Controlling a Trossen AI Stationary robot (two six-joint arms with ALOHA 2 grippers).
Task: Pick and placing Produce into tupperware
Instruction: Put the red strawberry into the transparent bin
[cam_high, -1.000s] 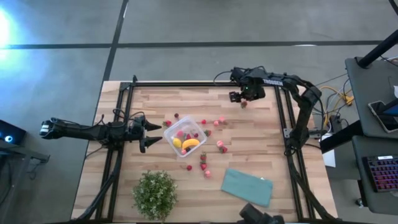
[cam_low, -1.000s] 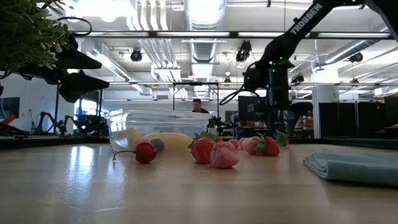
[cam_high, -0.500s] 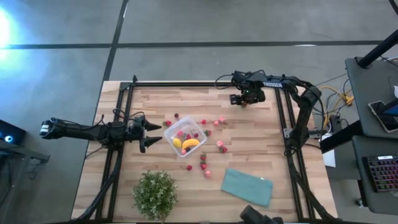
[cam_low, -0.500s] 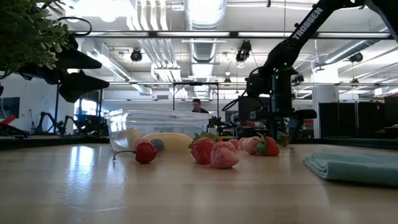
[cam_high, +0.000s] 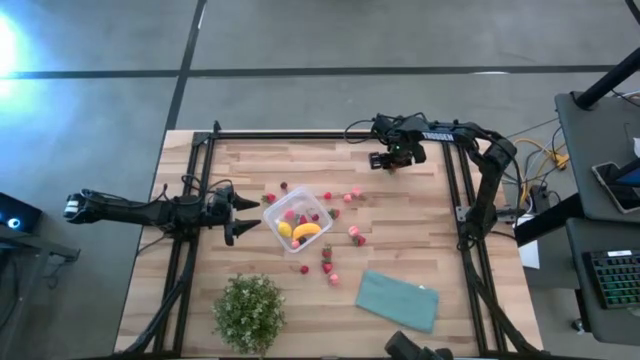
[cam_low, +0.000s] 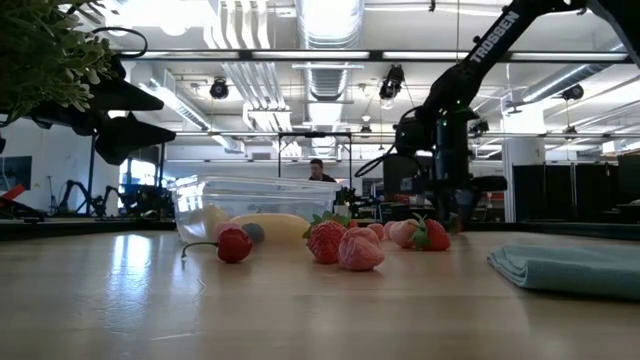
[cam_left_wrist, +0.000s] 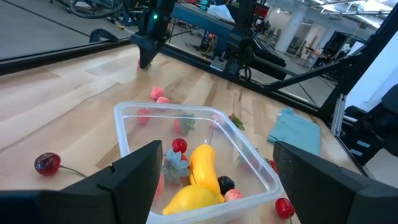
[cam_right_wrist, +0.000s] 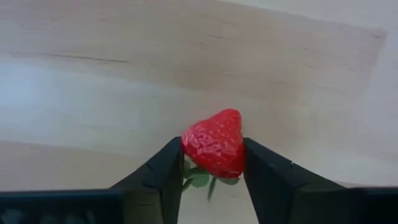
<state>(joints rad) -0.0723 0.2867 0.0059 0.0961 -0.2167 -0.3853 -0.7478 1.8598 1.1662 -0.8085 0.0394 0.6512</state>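
The right gripper (cam_right_wrist: 212, 163) clasps a red strawberry (cam_right_wrist: 214, 144) between both fingers, low over the wooden table (cam_high: 400, 205), well beyond the tupperware (cam_high: 297, 222). That clear container holds a banana (cam_left_wrist: 204, 165). Beside it, the left gripper (cam_high: 243, 214) waits, jaws spread.

Grey concrete floor (cam_high: 300, 40) is surrounding the pale wooden table (cam_high: 300, 160); bright ceiling strip lights (cam_low: 330, 20) are glowing overhead.

Overhead, table-level, perhaps two close wrist views
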